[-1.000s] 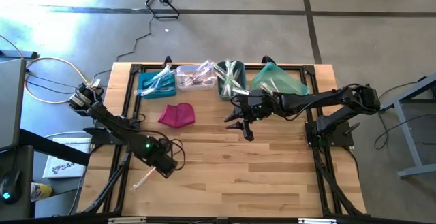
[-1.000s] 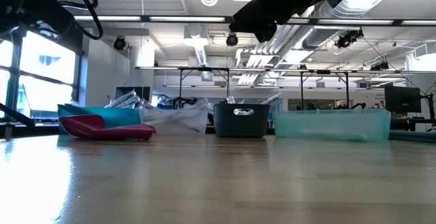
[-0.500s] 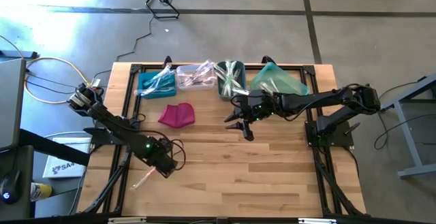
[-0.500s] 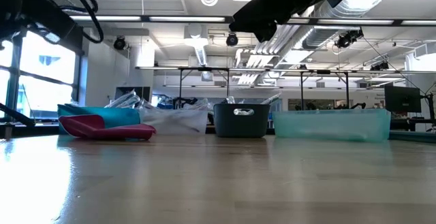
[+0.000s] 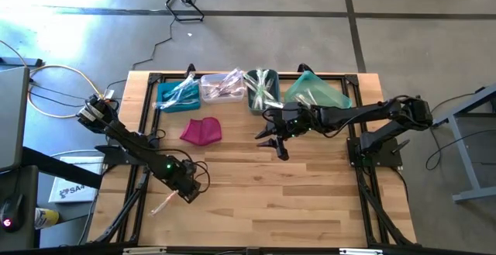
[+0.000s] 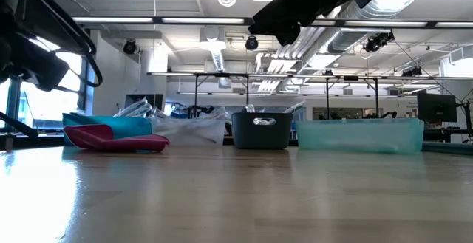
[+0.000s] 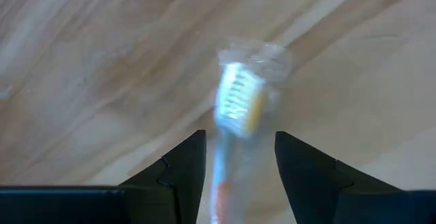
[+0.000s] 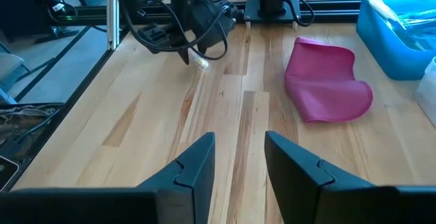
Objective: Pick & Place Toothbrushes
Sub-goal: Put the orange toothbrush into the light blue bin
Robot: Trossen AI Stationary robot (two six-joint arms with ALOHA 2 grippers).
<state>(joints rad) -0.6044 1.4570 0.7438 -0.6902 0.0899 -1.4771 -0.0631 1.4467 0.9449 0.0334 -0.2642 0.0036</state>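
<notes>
Toothbrushes lay mostly in the row of bins along the far edge of the table (image 5: 310, 201): a blue bin (image 5: 177, 95), a clear bin (image 5: 221, 87), a dark grey bin (image 5: 262, 91) and a teal bin (image 5: 314, 91). One wrapped toothbrush (image 7: 238, 112) was apart from them, at the near left of the table, lying between the two part-open fingers of the left tool (image 7: 235, 159). Its bristled head stuck out past the fingertips over bare wood, and from above the pale handle (image 5: 163, 205) trailed out towards the near left corner. Gripping it along the handle would leave the head free, which would probably suit dropping it end-first into a bin.

Across the table, the right tool (image 8: 238, 159) hung above the middle, just near of the dark grey bin, its fingers part-way apart and holding nothing. Its camera looked over the magenta pouch (image 8: 328, 81) towards the left arm, so it seemed to be waiting clear of the bins.

Reaching down to pick up that one brush appeared to be the step in hand.
</notes>
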